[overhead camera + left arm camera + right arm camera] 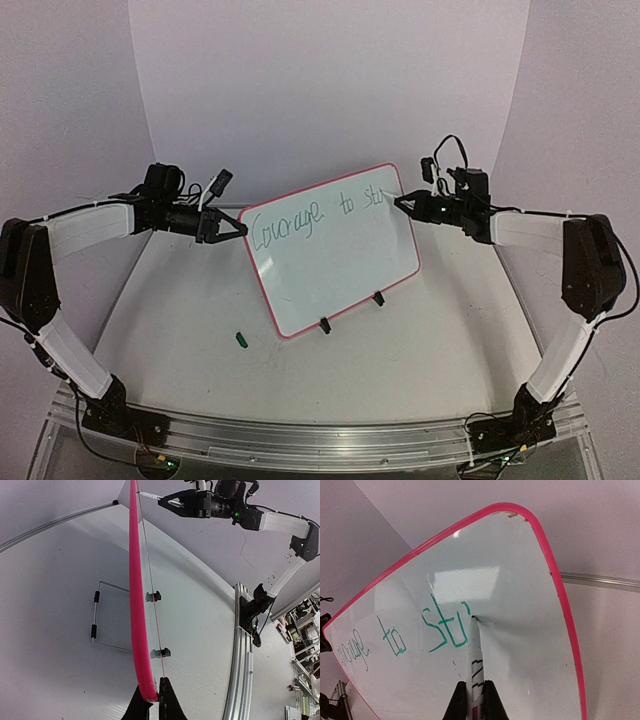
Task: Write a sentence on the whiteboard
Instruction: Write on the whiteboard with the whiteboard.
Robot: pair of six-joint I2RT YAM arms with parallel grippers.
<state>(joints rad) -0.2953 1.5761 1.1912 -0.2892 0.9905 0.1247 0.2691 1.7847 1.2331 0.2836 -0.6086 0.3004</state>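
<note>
The whiteboard [335, 262] stands tilted on two black clip feet at mid table; it also shows edge-on in the left wrist view [136, 605] and face-on in the right wrist view [520, 645]. The green sentence [315, 213] reads "Courage to st" plus a partly drawn letter [447, 627]. My left gripper [232, 228] is shut on the board's left pink edge [148, 692]. My right gripper [410, 205] is shut on a white marker [475, 667], whose tip touches the board by the last letter.
A small green marker cap [240, 340] lies on the table in front of the board's left corner. The board's wire stand [102, 612] sits behind it. The metal rail [300, 440] with both arm bases runs along the near edge.
</note>
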